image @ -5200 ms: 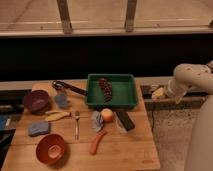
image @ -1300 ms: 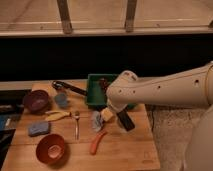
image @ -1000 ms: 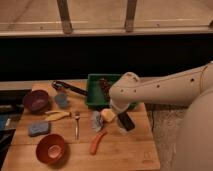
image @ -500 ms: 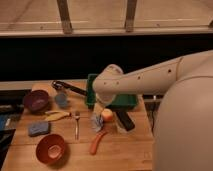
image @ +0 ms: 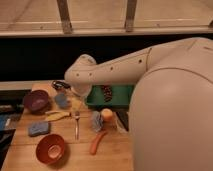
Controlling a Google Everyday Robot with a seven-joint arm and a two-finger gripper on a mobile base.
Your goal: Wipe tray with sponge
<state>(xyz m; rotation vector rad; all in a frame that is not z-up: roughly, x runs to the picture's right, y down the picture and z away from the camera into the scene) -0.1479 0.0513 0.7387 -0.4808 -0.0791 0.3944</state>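
The green tray (image: 118, 98) stands at the back of the wooden table, its right part hidden behind my arm. A dark bunch (image: 106, 92) lies in it. The blue-grey sponge (image: 38, 128) lies flat at the table's left, in front of the purple bowl (image: 36, 100). My white arm sweeps in from the right and fills that side of the view. My gripper (image: 78, 96) hangs at the arm's end just left of the tray, above the table and well apart from the sponge.
A red bowl (image: 50, 148) sits at the front left. A fork (image: 76, 122), a yellow object (image: 57, 115), an orange fruit (image: 107, 114), a grey-blue object (image: 96, 121) and an orange stick (image: 97, 142) lie mid-table. A dark utensil (image: 60, 85) lies at the back.
My arm has swung leftward across the table, its end moving from the tray's front to left of the tray. Nothing on the table has moved.
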